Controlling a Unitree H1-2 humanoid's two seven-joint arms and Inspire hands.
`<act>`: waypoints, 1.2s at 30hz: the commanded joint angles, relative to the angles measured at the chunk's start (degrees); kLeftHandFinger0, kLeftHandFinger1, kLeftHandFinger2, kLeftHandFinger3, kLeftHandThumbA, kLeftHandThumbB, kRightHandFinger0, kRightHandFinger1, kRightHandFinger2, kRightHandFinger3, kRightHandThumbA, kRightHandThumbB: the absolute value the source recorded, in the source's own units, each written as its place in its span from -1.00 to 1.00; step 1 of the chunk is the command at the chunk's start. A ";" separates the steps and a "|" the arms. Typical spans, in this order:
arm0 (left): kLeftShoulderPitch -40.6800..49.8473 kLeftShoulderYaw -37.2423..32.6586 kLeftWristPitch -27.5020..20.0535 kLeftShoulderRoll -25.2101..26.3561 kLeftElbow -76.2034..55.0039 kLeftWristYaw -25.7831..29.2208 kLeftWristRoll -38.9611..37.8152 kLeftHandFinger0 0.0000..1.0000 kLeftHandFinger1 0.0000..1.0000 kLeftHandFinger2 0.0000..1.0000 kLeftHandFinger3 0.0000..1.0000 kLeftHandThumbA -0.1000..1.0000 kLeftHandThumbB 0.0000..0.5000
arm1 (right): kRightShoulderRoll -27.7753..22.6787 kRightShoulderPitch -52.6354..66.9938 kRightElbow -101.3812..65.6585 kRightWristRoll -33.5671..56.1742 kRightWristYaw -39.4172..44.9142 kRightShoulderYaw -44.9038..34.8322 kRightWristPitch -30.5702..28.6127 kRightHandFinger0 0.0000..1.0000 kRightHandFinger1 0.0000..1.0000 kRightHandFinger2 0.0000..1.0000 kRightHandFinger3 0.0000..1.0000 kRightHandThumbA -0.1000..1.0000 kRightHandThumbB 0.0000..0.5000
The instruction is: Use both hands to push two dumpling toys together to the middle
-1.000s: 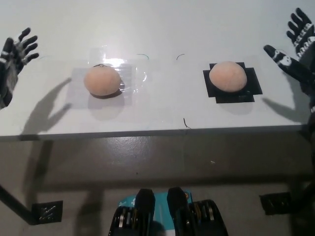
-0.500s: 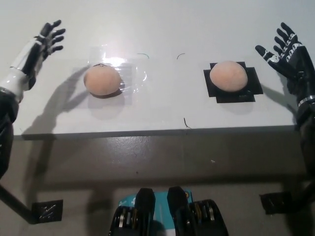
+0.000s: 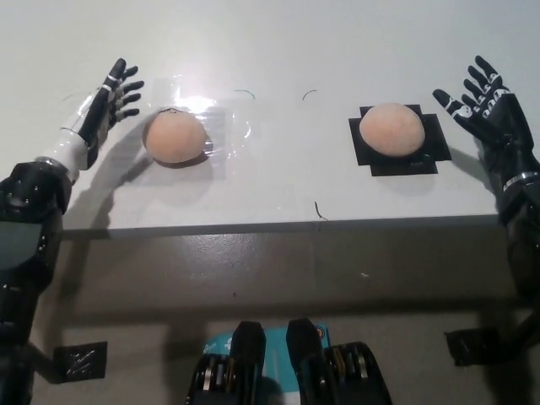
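On the white table (image 3: 270, 34), the left dumpling toy (image 3: 175, 137) lies on a clear plastic patch (image 3: 226, 126) and the right dumpling toy (image 3: 391, 129) on a black patch (image 3: 426, 152). The left hand (image 3: 114, 97), fingers spread and grasping nothing, is just beside the left dumpling's outer side. The right hand (image 3: 485, 108), likewise splayed and empty, is near the right dumpling's outer side.

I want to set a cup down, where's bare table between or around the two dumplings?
Bare table lies between the left dumpling and right dumpling, and along the far edge. The outer sides are crowded by the left hand and right hand.
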 commanded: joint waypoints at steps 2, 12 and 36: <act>-3.55 1.49 -4.26 1.10 2.11 -1.12 -1.12 1.00 1.00 1.00 1.00 1.00 0.88 | -0.61 -4.16 0.20 0.23 1.63 0.00 -4.73 1.00 1.00 1.00 1.00 1.00 0.17; -2.92 2.03 -5.93 0.54 4.62 -2.08 -1.51 1.00 1.00 1.00 1.00 1.00 0.92 | 0.62 -3.99 2.83 -0.15 2.28 0.91 -5.36 1.00 1.00 1.00 1.00 1.00 0.29; 2.81 1.29 -5.51 -3.99 0.19 -2.01 -0.24 1.00 1.00 1.00 1.00 1.00 0.85 | 5.72 -0.98 6.51 -1.17 3.31 3.19 -9.10 1.00 1.00 1.00 1.00 1.00 -0.09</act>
